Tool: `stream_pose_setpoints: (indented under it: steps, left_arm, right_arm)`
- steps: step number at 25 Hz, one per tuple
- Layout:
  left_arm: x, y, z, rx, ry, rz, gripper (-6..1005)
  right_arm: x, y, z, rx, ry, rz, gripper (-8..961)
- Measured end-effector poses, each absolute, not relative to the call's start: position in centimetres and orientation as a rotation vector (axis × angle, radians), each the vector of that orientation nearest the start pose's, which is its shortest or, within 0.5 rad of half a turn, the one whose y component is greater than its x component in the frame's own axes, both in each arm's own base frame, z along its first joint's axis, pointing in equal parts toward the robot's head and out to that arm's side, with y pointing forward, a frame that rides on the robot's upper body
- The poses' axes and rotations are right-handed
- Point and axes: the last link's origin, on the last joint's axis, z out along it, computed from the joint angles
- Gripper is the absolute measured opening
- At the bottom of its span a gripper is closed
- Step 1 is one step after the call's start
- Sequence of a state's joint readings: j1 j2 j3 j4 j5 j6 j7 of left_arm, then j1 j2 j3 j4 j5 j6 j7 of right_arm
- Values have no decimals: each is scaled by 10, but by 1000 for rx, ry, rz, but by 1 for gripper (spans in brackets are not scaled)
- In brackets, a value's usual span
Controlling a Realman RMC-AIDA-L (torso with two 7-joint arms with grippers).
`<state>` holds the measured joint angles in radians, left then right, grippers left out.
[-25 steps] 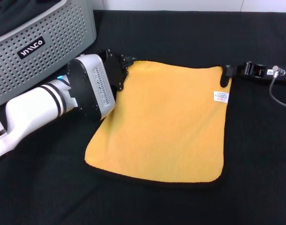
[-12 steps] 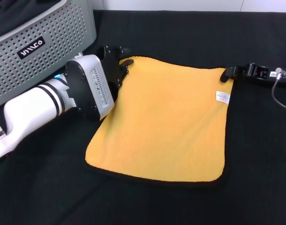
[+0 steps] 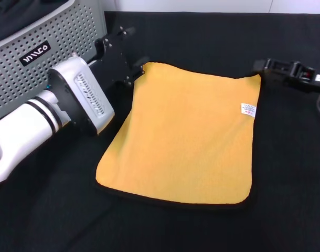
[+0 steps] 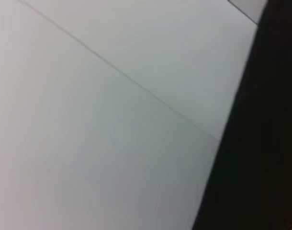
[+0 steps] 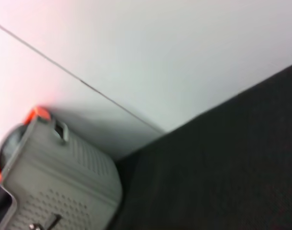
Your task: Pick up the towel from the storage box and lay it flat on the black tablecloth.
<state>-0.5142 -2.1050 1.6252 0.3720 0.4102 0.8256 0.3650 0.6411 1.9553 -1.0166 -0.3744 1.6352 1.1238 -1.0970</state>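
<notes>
The towel (image 3: 181, 134) lies spread flat on the black tablecloth (image 3: 55, 210), yellow-orange side up, its black-trimmed near edge closest to the robot and running roughly straight across. No folds show across its face. A small white label (image 3: 247, 109) sits near its far right corner.

To the left of the towel, the left arm reaches in low over the cloth — white forearm, then a silver and black wrist housing. The left claw (image 3: 129, 48) is at the towel's far left corner; its black fingers (image 3: 140, 62) stand apart, wide, and hold nothing. One fingertip is just beside the corner of the towel; whether it touches cannot be told.

At the towel's far right corner, the right claw (image 3: 265, 67) comes in from the right edge of the head view, a black body with a cable trailing behind it. Its tip is just beside the corner of the towel. Whether its fingers are spread or closed cannot be told.

Farther back on the left stands the storage box (image 3: 50, 47), light grey with rows of small round holes and a black label with white lettering on its side — it is well apart from the towel. The right wrist view also shows the box (image 5: 55, 182) standing at the edge of the black cloth, with a pale wall (image 5: 151, 52) behind it.
</notes>
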Motion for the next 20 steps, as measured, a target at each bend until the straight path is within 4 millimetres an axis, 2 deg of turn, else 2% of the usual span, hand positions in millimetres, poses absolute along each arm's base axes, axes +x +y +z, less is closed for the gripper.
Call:
stream_pose_setpoints:
  steps: [2, 5, 10, 12, 16, 20]
  left_arm:
    - [-259, 373, -61, -2016, 429, -164, 579]
    - [-259, 368, -52, -1965, 359, -259, 644]
    - [-259, 358, -37, -1919, 109, -528, 756]
    - [-261, 350, -32, -1912, 10, -633, 755]
    - [-265, 334, -29, -1916, -150, -814, 752]
    - [-266, 315, -29, -1991, -322, -1009, 749]
  right_arm:
    - [268, 392, 6, -2115, 1637, 969, 563]
    - [273, 385, 12, -2100, 1635, 1039, 790]
    - [263, 369, 17, -2212, 1477, 1176, 828]
    - [258, 364, 15, -2262, 1379, 1195, 843]
    - [249, 355, 13, -2409, 1126, 1131, 874]
    - [232, 341, 9, -2637, 885, 1020, 869]
